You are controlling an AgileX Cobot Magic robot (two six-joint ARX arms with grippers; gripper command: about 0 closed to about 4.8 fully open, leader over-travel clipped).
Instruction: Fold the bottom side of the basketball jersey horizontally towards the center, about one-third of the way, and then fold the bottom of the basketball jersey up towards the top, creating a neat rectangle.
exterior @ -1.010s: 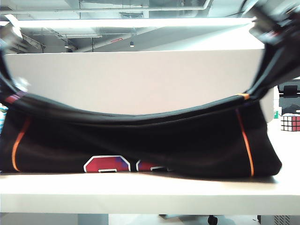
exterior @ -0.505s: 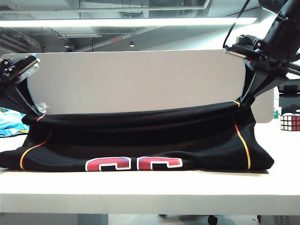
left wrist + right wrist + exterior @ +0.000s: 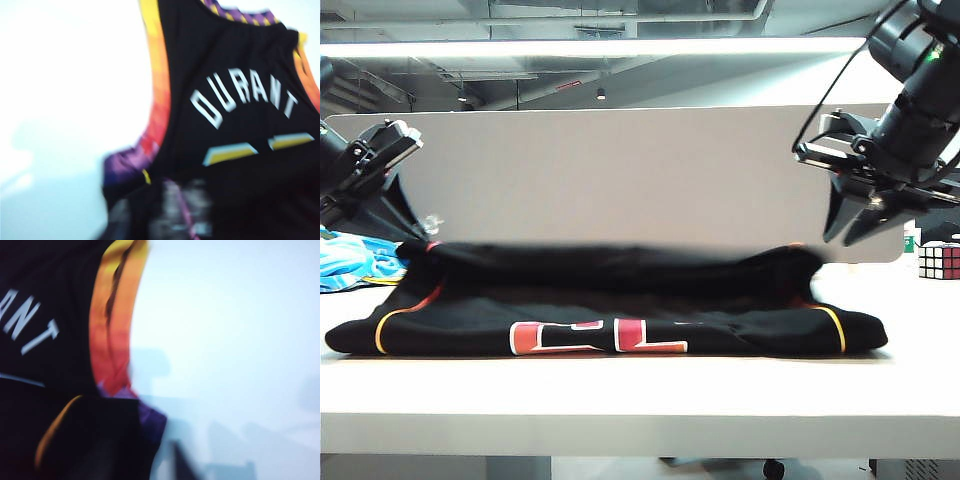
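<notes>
Two grippers hang above the far corners of a folded black jersey, one at each end of it. The right gripper sits at the right of the exterior view, its two dark fingers pointing down and standing apart, with nothing between them; a gap of pale background separates its tips from the cloth below and slightly inward. The left gripper is at the left edge, just above the jersey's far left corner; its fingers merge into dark shadow there, so whether it is spread or touching the cloth cannot be told (the wrist views are blurred and show no fingers clearly).

The jersey lies on the white table with its lifted edge still dropping, its long axis running side to side between the two arms, roughly equally near to each. Its far edge forms a soft doubled ridge; the near edge shows part of a red number and thin yellow stripes. From the left wrist, white lettering on the jersey is readable.
</notes>
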